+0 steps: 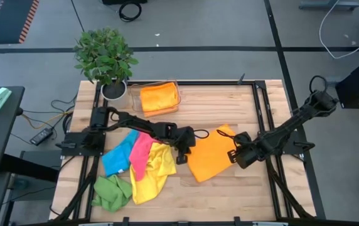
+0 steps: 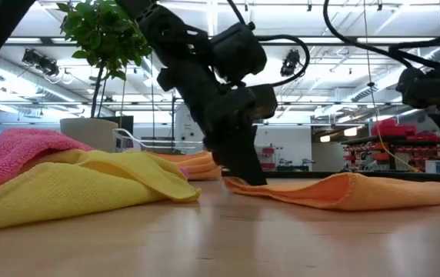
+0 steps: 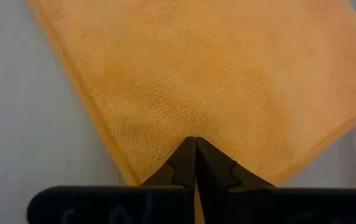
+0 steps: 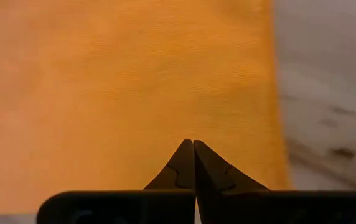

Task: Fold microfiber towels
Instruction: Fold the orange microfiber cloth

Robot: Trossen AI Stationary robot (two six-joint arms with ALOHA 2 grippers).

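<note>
An orange microfiber towel [image 1: 209, 157] lies spread near the table's middle, flat on the wood with a low ridge [image 2: 351, 181]. My left gripper [image 1: 182, 157] is shut at the towel's left edge, fingertips down at the tabletop [image 2: 252, 178]. My right gripper [image 1: 235, 156] is shut over the towel's right part [image 4: 134, 81]; whether it touches the cloth I cannot tell. Blue [image 1: 118, 157], pink [image 1: 140, 150], yellow [image 1: 153, 172] and green [image 1: 112, 191] towels lie heaped at the left. My left gripper has its two fingertips shut at the orange towel's smooth top surface [image 3: 193, 127], a little in from the towel's left edge. The fingers slant down from the table's left side. The towel lies on the table; one layer or several, I cannot tell.
A clear tray [image 1: 177, 94] at the back holds a folded orange cloth [image 1: 159, 97]. A potted plant [image 1: 107, 59] stands at the back left corner. Bare wood [image 1: 230, 194] shows along the near edge and right of the orange towel.
</note>
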